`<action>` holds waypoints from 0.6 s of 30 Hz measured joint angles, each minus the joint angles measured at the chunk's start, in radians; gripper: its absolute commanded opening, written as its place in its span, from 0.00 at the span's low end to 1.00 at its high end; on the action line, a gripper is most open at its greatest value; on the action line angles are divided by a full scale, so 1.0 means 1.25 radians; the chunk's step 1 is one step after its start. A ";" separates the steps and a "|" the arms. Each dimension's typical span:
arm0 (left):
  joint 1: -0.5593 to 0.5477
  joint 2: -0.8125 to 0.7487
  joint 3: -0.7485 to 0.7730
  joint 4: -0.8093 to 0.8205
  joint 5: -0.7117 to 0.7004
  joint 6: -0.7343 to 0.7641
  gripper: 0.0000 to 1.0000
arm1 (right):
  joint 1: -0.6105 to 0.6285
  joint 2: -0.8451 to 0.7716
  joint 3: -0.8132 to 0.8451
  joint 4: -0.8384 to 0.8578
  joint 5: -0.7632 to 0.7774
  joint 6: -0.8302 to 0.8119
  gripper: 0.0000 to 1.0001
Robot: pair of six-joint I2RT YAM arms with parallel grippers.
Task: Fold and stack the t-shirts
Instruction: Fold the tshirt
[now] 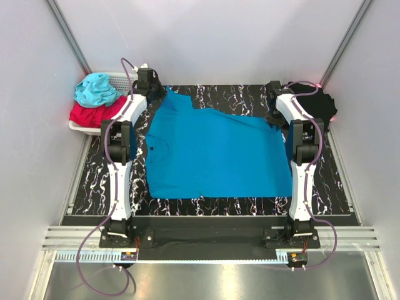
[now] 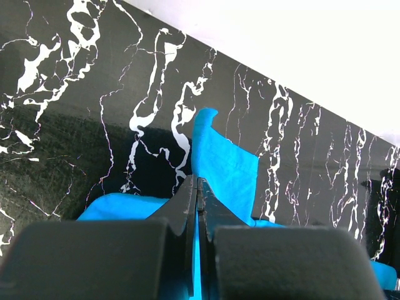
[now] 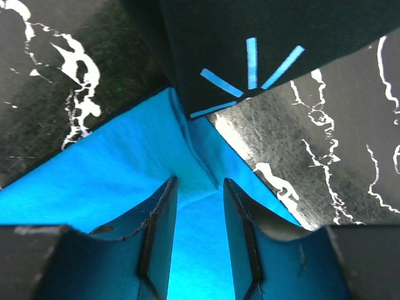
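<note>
Black marbled bench [image 1: 340,187] is carrying the blue t-shirt [image 1: 212,153], which is lying spread flat between the two arms. The left gripper [image 2: 197,187] is standing at the far left corner of this shirt and is pinching a raised fold of its cloth, jaws fully together. The right gripper [image 3: 199,187] is hanging over the far right corner; its jaws are standing apart, with blue cloth lying between them, not squeezed. The black t-shirt [image 3: 250,25], showing its starburst print [image 3: 250,72], is lying just beyond, touching that corner.

Blue tee [image 1: 212,150] lies spread flat; black tee [image 1: 320,103] seemingly bunched far right.
</note>
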 measured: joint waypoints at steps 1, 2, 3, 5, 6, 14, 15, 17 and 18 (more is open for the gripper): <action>0.000 -0.002 0.000 0.000 0.000 0.000 0.00 | 0.000 0.000 0.000 -0.003 0.005 0.000 0.43; 0.000 -0.003 0.000 0.000 0.000 0.000 0.00 | 0.000 0.000 0.000 -0.005 0.007 0.000 0.43; 0.000 -0.003 0.000 0.000 0.000 0.000 0.00 | 0.000 0.000 0.000 -0.007 0.007 0.000 0.43; 0.000 -0.005 0.000 0.000 0.000 0.000 0.00 | 0.000 0.000 0.000 -0.009 0.007 0.000 0.42; 0.000 -0.005 0.000 0.000 0.000 0.000 0.00 | 0.000 0.000 0.000 -0.010 0.007 0.000 0.41; 0.000 -0.008 0.000 0.000 0.000 0.005 0.00 | -0.003 0.000 0.000 -0.011 0.003 0.004 0.37; 0.000 -0.010 0.000 0.000 0.000 0.007 0.00 | -0.003 0.000 0.000 -0.011 0.002 0.006 0.35; 0.000 -0.016 0.000 -0.002 0.000 0.009 0.00 | -0.003 0.000 0.000 -0.011 -0.002 0.009 0.34; 0.000 -0.020 0.000 -0.004 0.000 0.010 0.00 | -0.004 0.000 0.000 -0.011 -0.003 0.009 0.34</action>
